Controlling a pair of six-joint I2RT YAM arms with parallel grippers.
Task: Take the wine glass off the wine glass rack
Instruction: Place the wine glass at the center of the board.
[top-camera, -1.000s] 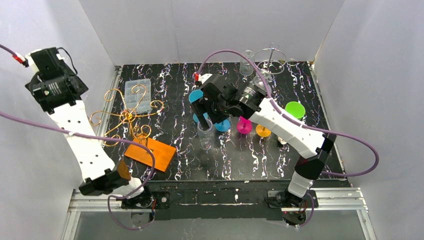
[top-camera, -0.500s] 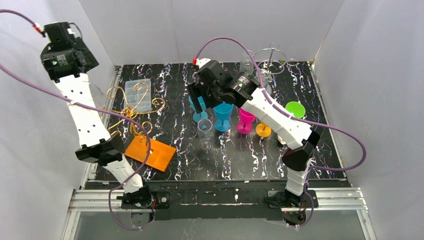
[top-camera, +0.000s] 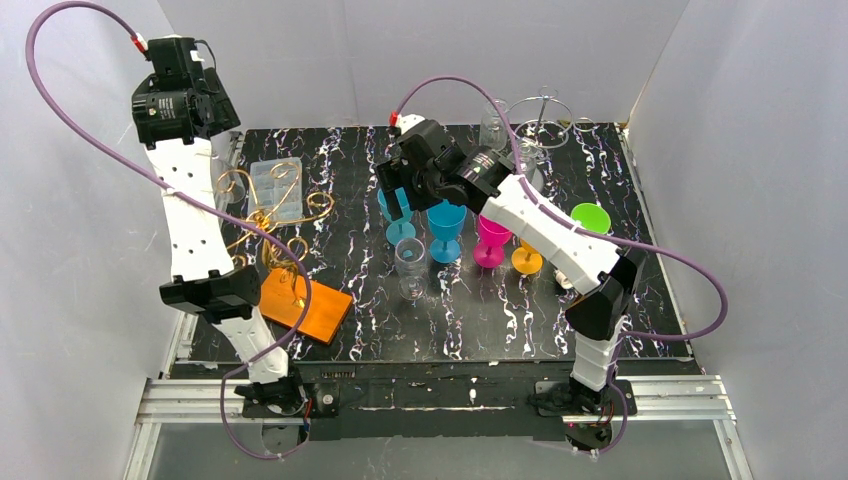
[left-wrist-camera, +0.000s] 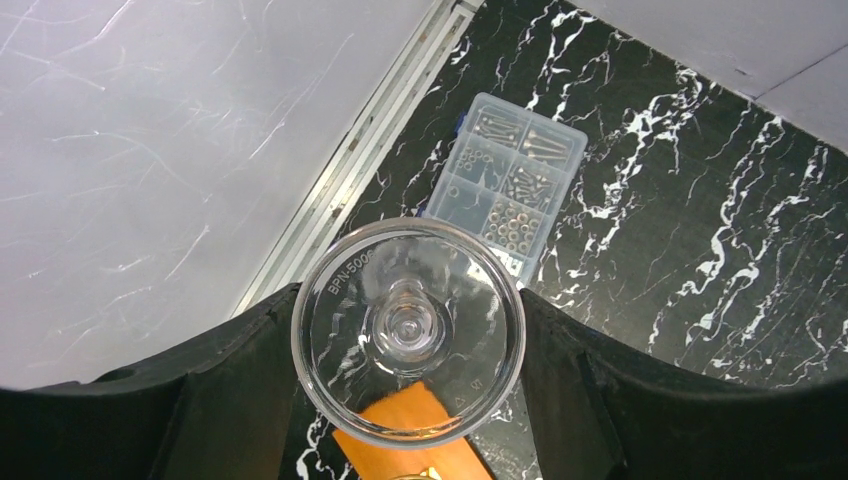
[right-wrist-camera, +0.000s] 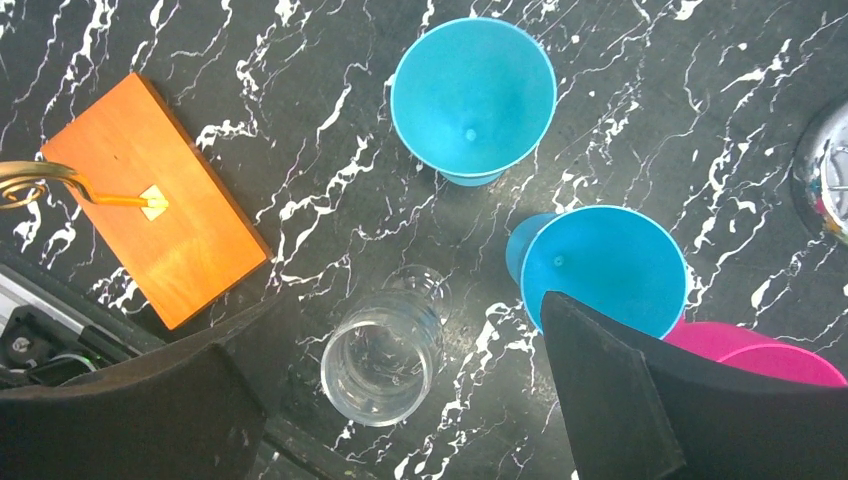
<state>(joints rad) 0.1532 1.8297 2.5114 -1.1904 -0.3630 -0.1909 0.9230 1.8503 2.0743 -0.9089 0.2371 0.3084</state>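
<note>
The wine glass (left-wrist-camera: 405, 325), clear with its round foot turned toward the left wrist camera, sits between the two black fingers of the left gripper (left-wrist-camera: 407, 340), which is partly closed and clamped on its sides. It hangs high above the far-left side of the wine glass rack (top-camera: 265, 215), clear of the gold wire curls, so the lift-off itself looks done and what remains is carrying it off and setting it down. The rack's orange base (left-wrist-camera: 405, 440) shows through the glass, which suggests the load is almost directly over the rack. To do this well, the arm should probably first move sideways away from the wires and only then descend, so that the bowl does not snag a curl. The grip should be held even, since smooth clear plastic or glass can slip or rotate between flat pads. A clear parts box (left-wrist-camera: 515, 185) lies just beyond the rack and is best avoided as a landing spot. To the right of the rack the right gripper (right-wrist-camera: 380, 325) hovers with its jaws spread wide and nothing in them, over a standing clear glass (right-wrist-camera: 383, 355) and two blue cups (right-wrist-camera: 472, 90), so that side is crowded.
</note>
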